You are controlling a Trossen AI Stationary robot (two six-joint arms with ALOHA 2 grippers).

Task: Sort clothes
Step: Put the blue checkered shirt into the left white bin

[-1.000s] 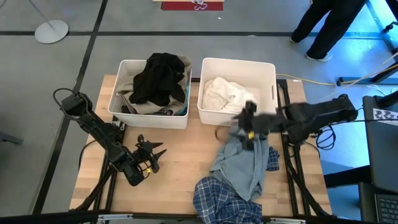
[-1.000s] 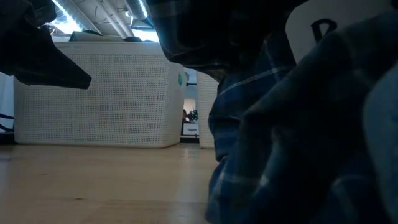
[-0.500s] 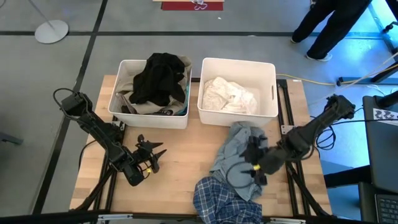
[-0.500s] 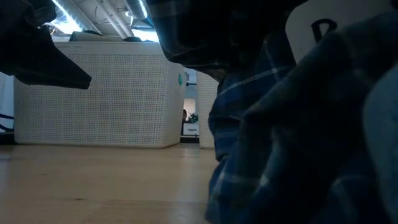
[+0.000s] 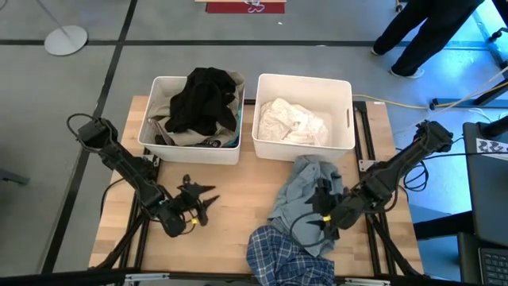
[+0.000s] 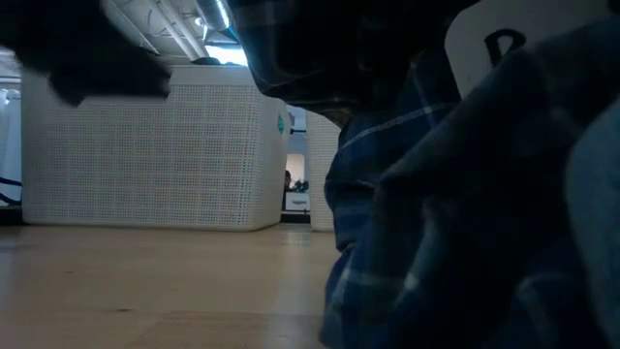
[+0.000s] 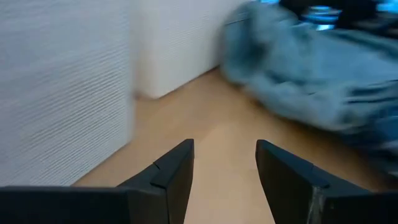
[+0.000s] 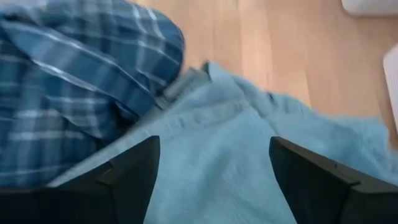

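Note:
A light blue denim garment (image 5: pixel 305 187) lies crumpled on the table in front of the right bin, its near end resting on a blue plaid garment (image 5: pixel 278 256) at the near edge. My right gripper (image 5: pixel 321 213) is open over the denim's near part (image 8: pixel 236 149), with the plaid (image 8: pixel 68 81) beside it. My left gripper (image 5: pixel 205 199) is open and empty over bare table at the near left, pointing toward the denim (image 7: pixel 298 68). Black and dark clothes (image 5: pixel 202 99) fill the left bin; a white garment (image 5: pixel 294 119) lies in the right bin. My right gripper stands with its fingers (image 8: pixel 134 165) spread over the light blue denim garment, coming at it slanting from the table's right. I cannot tell whether the fingertips touch the cloth.
Two white plastic bins stand side by side at the table's far edge, the left bin (image 5: pixel 155 111) and the right bin (image 5: pixel 345 103). Bare wood (image 5: pixel 238 187) lies between the two grippers. A person (image 5: pixel 421 32) stands on the floor beyond the far right corner.
My right gripper has gone from the right bin's near wall toward the table's near edge and down, and now stands over the denim's near part. My left gripper has shifted a little toward the table's right. The clothes have kept their places.

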